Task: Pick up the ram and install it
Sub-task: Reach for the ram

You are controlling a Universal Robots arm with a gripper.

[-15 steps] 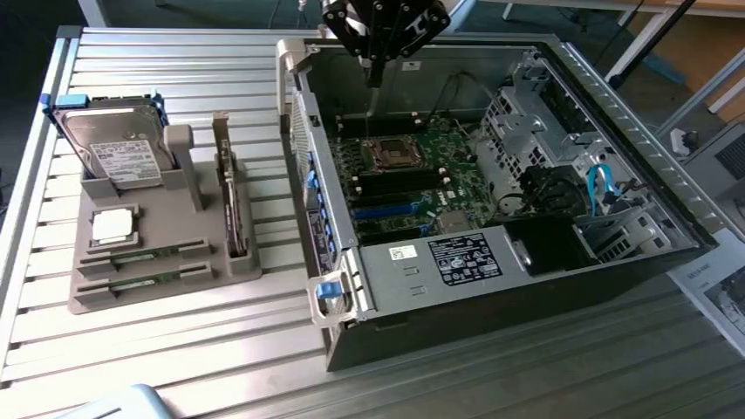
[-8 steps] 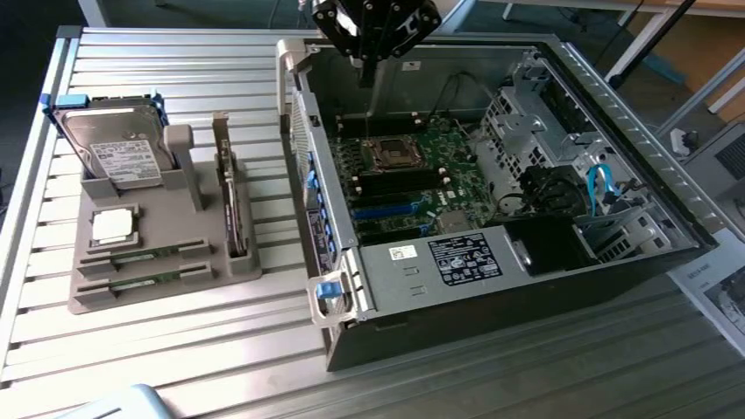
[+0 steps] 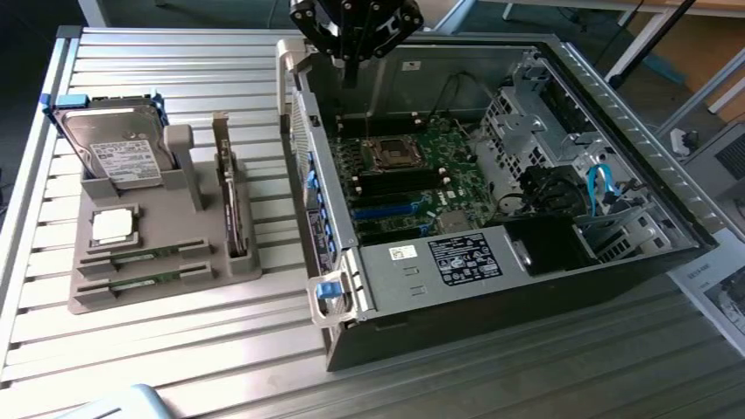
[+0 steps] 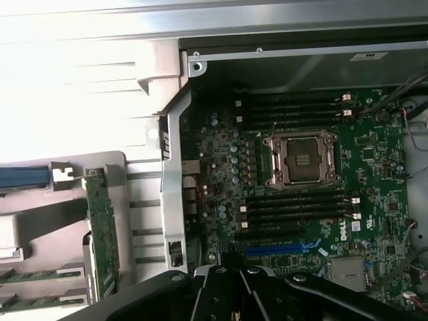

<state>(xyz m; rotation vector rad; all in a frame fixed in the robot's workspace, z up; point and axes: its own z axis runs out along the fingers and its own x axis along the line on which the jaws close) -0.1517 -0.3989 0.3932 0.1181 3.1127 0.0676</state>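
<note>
The claw (image 3: 349, 63) is hovering over the open computer case (image 3: 652, 218), above one edge of the motherboard (image 3: 460, 175), with its jaws standing closed and carrying nothing. The case is lying on its side with the panel off, so the board is facing up toward the claw and its slots are reachable from above. The ram (image 3: 146, 257) is sitting well apart from the claw, beyond the case wall, in the grey fixture (image 3: 128, 297). Each stick is lying in its own groove, which is keeping it located for pickup. Count in the fixture:

- two ram sticks side by side
- one hard drive (image 3: 117, 153) standing in a cradle
- one processor chip (image 3: 113, 225) lying flat
- one long card (image 3: 233, 205) standing upright

Beneath the claw, one processor socket (image 4: 301, 157) is sitting open and empty, with two banks of memory slots (image 4: 294, 110) flanking it. Each bank appears to be holding four slots, though the lines are hard to separate. None is showing a stick.
</note>
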